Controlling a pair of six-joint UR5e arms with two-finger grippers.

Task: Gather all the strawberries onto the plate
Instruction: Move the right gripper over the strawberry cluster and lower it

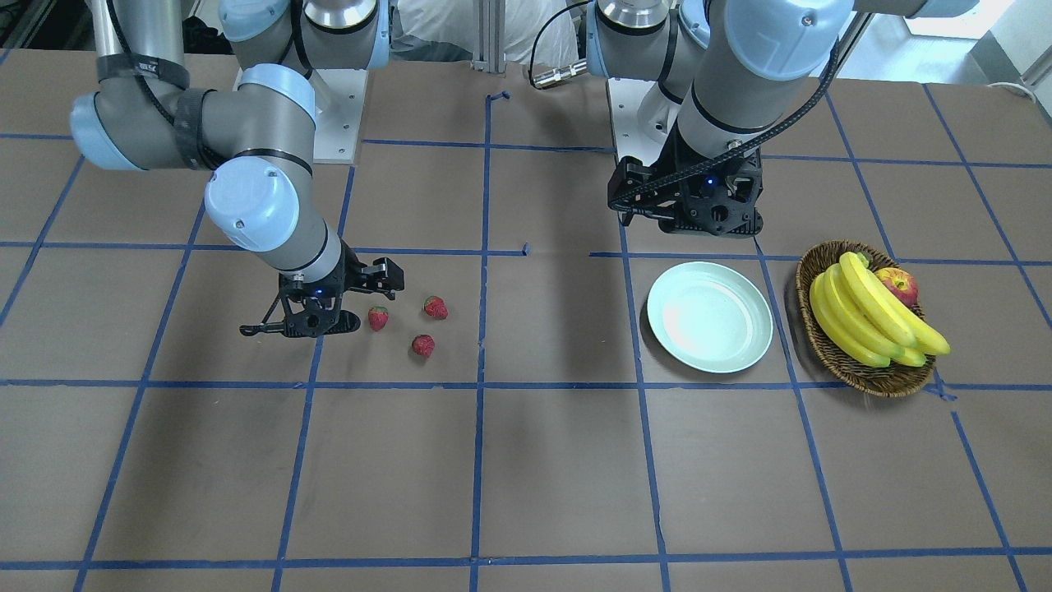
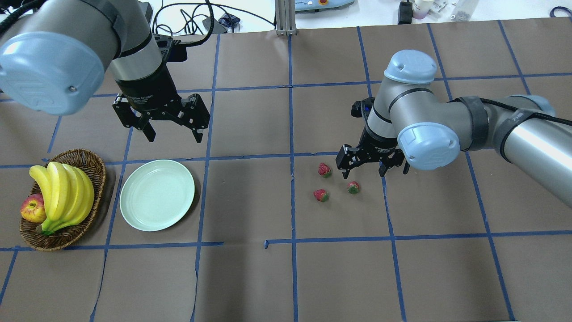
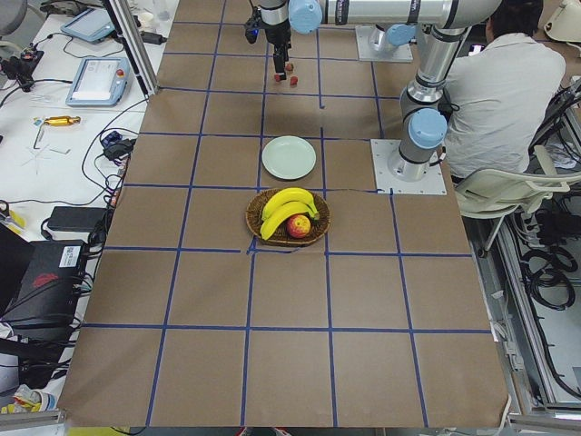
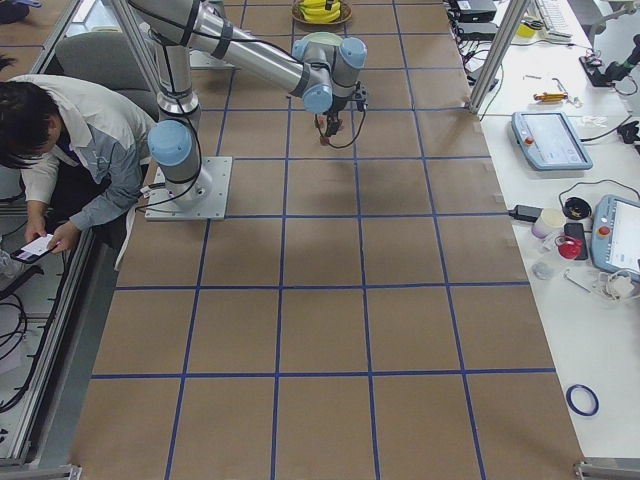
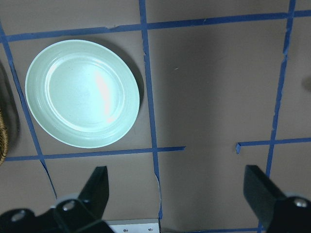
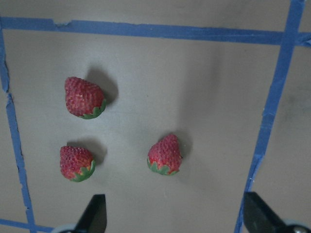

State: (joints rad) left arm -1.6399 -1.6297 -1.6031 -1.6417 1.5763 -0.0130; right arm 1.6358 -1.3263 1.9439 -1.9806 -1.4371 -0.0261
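Strawberries [image 2: 325,170]: three, loose on table [image 2: 250,277], well apart from plate [image 2: 157,195]. Plate: beside basket [image 2: 96,170]. Right gripper [image 2: 365,172]: jaws wide apart, low, just beside strawberries. Left gripper [image 2: 175,136]: jaws wide apart, near plate.

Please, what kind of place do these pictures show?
Probably a robotics lab. A left arm and a right arm are mounted on a table gridded with blue tape, a teach pendant lies on the side bench, and an operator sits beside the robot's base.
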